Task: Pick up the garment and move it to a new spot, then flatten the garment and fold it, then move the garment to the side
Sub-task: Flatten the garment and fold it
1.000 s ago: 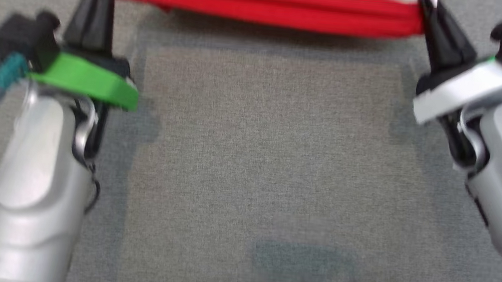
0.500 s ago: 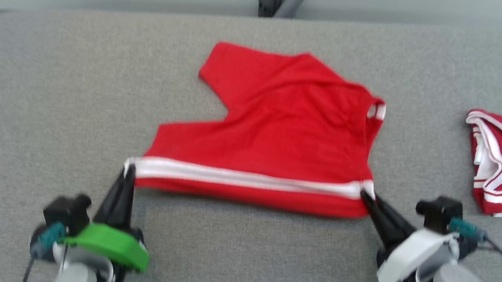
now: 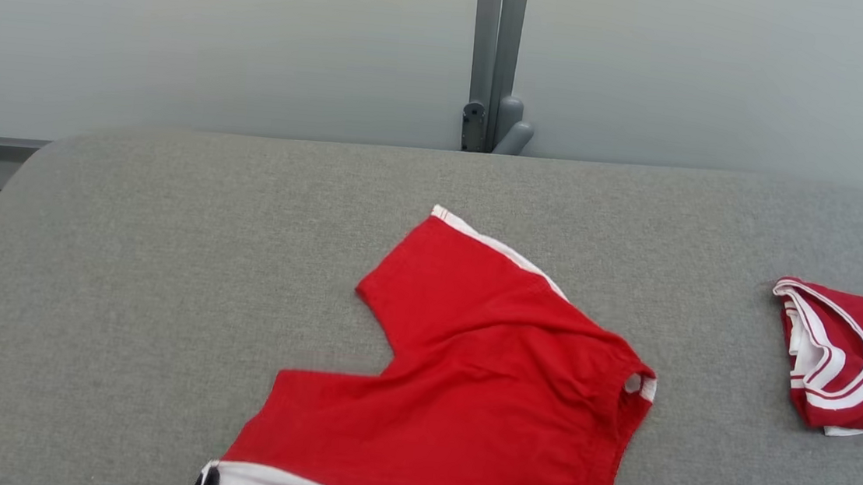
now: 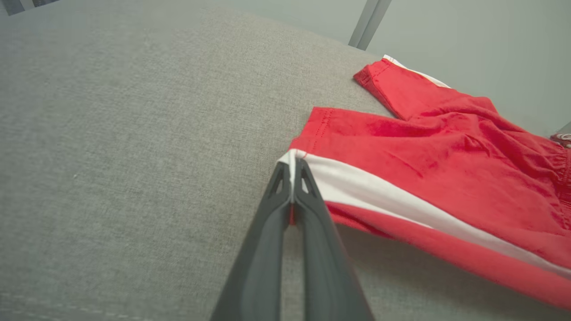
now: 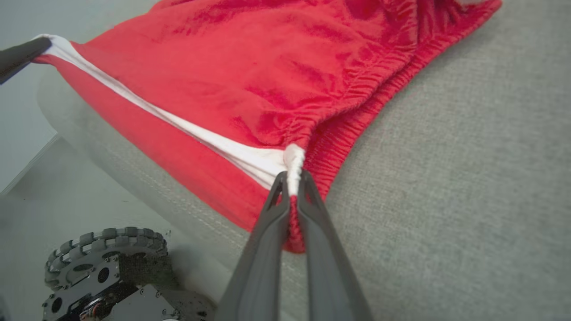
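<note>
Red shorts (image 3: 466, 386) spread on gray tabletop (image 3: 126, 247), near front edge. Left hand (image 4: 292, 176) pinched tight on white-striped hem corner. Right hand (image 5: 292, 180) pinched tight on waistband corner.

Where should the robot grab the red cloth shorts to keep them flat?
By both ends of the white side stripe on the red cloth shorts, from the near edge of the grey padded table: left gripper on the hem corner, right gripper on the waistband corner. That edge runs straight, so pinching its corners pulls it taut.
</note>
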Tool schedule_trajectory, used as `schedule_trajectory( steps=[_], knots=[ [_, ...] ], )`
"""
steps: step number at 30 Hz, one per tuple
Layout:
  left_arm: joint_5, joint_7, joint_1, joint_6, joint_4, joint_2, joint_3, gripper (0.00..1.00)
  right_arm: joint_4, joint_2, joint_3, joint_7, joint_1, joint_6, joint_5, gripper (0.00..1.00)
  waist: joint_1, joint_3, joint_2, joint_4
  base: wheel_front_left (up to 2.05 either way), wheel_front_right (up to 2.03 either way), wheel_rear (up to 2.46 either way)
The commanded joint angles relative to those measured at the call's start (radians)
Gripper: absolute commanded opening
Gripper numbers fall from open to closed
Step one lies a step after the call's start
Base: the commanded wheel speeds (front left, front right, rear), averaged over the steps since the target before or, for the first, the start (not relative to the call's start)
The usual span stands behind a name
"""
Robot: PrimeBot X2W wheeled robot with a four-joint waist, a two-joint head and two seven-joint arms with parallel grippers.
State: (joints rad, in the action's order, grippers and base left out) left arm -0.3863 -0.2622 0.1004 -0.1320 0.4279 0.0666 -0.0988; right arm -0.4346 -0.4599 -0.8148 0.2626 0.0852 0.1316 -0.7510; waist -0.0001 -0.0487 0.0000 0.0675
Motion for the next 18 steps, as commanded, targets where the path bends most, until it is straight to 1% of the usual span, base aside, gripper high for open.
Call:
schedule_trajectory(
  steps=[1, 2, 5, 7, 9, 10, 11, 14, 18],
  knots=[
    [0.004, -0.003, 0.039, 0.003, 0.012, 0.000, 0.019, 0.00, -0.010, -0.022, -0.034, 0.003, -0.024, -0.002, -0.024, 0.00, 0.0001, -0.045, 0.0000, 0.034, 0.00, 0.00, 0.00],
    [0.007, -0.003, 0.063, 0.003, 0.018, 0.002, 0.047, 0.00, -0.012, -0.030, -0.093, 0.003, -0.039, -0.002, -0.045, 0.00, 0.0001, -0.052, 0.0000, 0.039, 0.00, 0.00, 0.00],
    [0.014, -0.003, 0.082, 0.003, 0.012, 0.001, 0.067, 0.00, -0.008, -0.052, -0.141, 0.003, -0.035, -0.002, -0.089, 0.00, 0.0001, -0.052, 0.0000, 0.040, 0.00, 0.00, 0.00],
    [0.020, -0.004, 0.069, 0.003, -0.012, 0.007, 0.078, 0.00, 0.010, -0.055, -0.147, 0.003, -0.021, -0.002, -0.111, 0.00, 0.0001, -0.046, 0.0000, 0.037, 0.00, 0.00, 0.00],
    [0.028, -0.004, 0.030, 0.003, -0.046, 0.014, 0.081, 0.00, 0.043, -0.052, -0.116, 0.003, -0.002, -0.002, -0.132, 0.00, 0.0001, -0.034, 0.0000, 0.029, 0.00, 0.00, 0.00],
    [0.028, -0.004, 0.030, 0.003, -0.046, 0.014, 0.081, 0.00, 0.043, -0.052, -0.116, 0.003, -0.002, -0.002, -0.132, 0.00, 0.0001, -0.034, 0.0000, 0.029, 0.00, 0.00, 0.00],
    [0.031, -0.004, 0.007, 0.003, -0.065, 0.016, 0.074, 0.00, 0.061, -0.049, -0.093, 0.003, 0.007, -0.002, -0.136, 0.00, 0.0001, -0.024, 0.0000, 0.023, 0.00, 0.00, 0.00],
    [0.036, -0.003, -0.077, 0.003, -0.101, 0.040, 0.046, 0.00, 0.116, -0.029, 0.019, 0.003, 0.019, -0.002, -0.151, 0.00, 0.0001, 0.005, 0.0000, 0.003, 0.00, 0.00, 0.00],
    [0.047, -0.003, -0.226, 0.003, -0.090, 0.070, -0.035, 0.00, 0.158, 0.013, 0.151, 0.003, 0.022, -0.002, -0.178, 0.00, 0.0001, 0.054, 0.0000, -0.035, 0.00, 0.00, 0.00]
  ],
)
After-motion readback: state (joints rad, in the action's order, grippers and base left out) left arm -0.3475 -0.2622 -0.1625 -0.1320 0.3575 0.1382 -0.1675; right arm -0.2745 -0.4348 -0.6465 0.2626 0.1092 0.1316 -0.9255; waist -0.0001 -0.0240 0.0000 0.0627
